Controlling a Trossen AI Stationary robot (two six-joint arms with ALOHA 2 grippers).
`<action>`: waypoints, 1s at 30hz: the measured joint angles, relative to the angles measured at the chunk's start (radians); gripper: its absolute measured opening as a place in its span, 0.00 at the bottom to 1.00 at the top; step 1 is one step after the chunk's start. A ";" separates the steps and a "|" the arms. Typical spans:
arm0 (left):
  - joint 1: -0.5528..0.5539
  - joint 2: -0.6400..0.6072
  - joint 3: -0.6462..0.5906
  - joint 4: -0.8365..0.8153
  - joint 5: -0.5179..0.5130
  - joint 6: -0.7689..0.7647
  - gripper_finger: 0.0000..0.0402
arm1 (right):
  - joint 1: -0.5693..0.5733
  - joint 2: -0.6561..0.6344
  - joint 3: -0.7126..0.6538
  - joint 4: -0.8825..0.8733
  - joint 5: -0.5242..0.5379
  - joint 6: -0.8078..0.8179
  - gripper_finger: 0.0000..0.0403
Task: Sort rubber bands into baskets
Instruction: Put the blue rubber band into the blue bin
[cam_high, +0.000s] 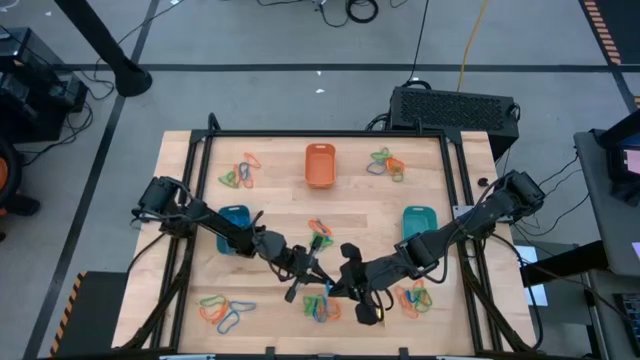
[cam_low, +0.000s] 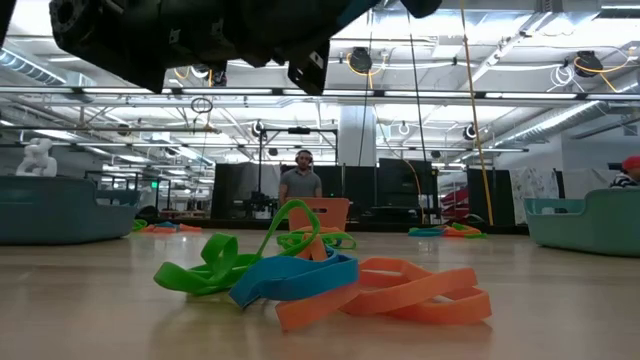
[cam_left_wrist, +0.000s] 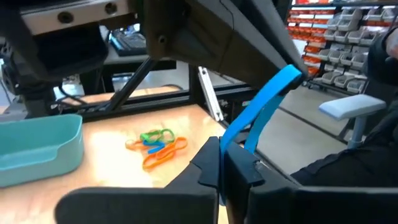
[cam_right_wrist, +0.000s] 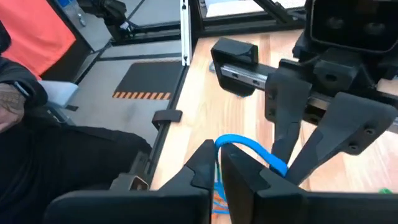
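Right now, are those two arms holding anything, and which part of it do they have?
Yes: both share one blue rubber band, the left pincer and right pincer each pinching an opposite end.

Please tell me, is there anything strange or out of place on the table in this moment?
Yes. One blue rubber band is pinched by both the left gripper and the right gripper at once, stretched between them above the table's near edge. Otherwise, the rubber bands lie in piles, baskets upright.
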 joint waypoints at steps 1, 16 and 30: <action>0.000 0.000 0.000 -0.007 -0.002 0.000 0.01 | 0.000 0.000 0.000 -0.017 0.002 0.000 0.07; 0.020 -0.235 -0.001 -0.648 -0.269 -0.132 0.01 | -0.002 -0.016 -0.005 -0.378 0.163 0.083 0.21; 0.001 -0.673 0.000 -1.710 -0.570 -0.875 0.00 | -0.025 -0.016 -0.022 -0.336 0.419 -0.069 0.20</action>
